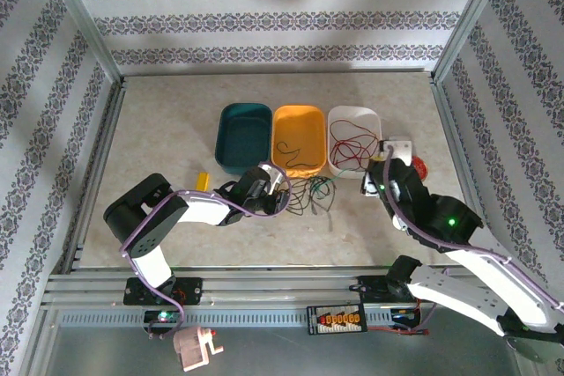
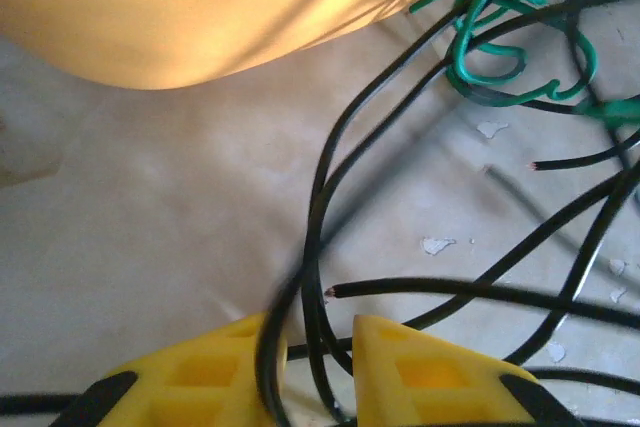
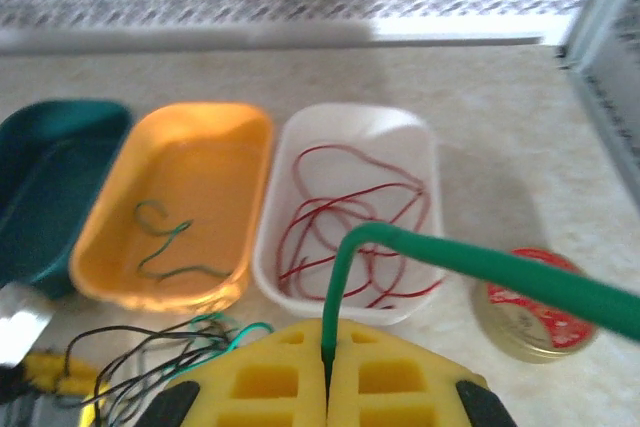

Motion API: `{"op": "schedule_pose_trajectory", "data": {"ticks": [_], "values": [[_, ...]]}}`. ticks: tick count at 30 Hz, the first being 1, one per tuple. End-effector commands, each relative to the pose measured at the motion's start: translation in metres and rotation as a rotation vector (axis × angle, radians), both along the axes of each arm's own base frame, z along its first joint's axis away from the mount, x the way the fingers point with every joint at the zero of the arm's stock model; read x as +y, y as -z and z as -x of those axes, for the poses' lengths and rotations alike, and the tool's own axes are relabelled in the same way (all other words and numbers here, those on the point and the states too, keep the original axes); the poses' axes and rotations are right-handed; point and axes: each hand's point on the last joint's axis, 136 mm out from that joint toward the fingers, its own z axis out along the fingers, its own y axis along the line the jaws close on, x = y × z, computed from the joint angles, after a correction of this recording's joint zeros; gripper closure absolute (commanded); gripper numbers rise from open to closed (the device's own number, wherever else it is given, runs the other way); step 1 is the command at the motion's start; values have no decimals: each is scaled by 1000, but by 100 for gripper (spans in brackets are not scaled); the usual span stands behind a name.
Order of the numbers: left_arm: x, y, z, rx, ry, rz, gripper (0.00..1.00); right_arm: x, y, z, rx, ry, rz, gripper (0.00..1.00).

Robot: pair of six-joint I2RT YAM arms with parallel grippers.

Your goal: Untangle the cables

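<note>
Right wrist view: my right jaws are clenched on a smooth green wire [image 3: 500, 272], which rises upright from them, then bends and runs right. My left jaws stand slightly apart astride glossy black wires [image 2: 330, 177] that loop away over the pale worktop [image 2: 150, 207] beside the orange plastic tray [image 2: 200, 7].

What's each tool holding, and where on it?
Right tool: green cable, pinched near one end. Left tool: jaws apart around black cables, nothing clamped.
</note>
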Motion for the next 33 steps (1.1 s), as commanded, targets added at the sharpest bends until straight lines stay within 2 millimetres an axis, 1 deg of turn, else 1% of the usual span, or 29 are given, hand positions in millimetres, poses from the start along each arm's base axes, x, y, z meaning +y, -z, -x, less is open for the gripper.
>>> {"op": "schedule_pose_trajectory", "data": {"ticks": [1, 5, 10, 11, 12, 18, 21, 23, 24, 27, 29, 32, 33], "values": [[28, 42, 28, 139, -9, -122, 78, -34, -10, 1, -28, 150, 1, 100], [29, 39, 26, 131, -4, -131, 82, -49, -3, 2, -4, 203, -36, 100], [30, 36, 25, 124, -4, -139, 94, -79, -1, 10, 4, 323, -24, 100], [31, 36, 25, 124, -5, -142, 99, -85, 0, 12, 11, 350, -12, 100], [31, 35, 24, 123, -7, -143, 100, -91, 1, 14, 17, 373, 0, 100], [35, 36, 22, 118, -29, -154, 100, -118, -2, 22, 17, 471, 25, 100], [37, 37, 22, 114, -41, -159, 100, -122, -7, 23, 0, 473, -4, 100], [38, 37, 22, 111, -45, -157, 100, -117, -11, 19, -17, 440, -34, 100], [38, 37, 22, 109, -46, -156, 100, -109, -14, 15, -32, 388, -58, 100], [37, 36, 22, 105, -40, -153, 100, -72, -17, 2, -39, 192, -156, 100], [33, 35, 23, 106, -13, -149, 100, -53, -10, -3, 6, 116, -205, 100], [26, 29, 24, 94, 30, -146, 99, -33, 5, -9, 73, 38, -250, 100], [24, 24, 23, 81, 36, -139, 91, -25, 7, -10, 80, 1, -268, 100]]}}
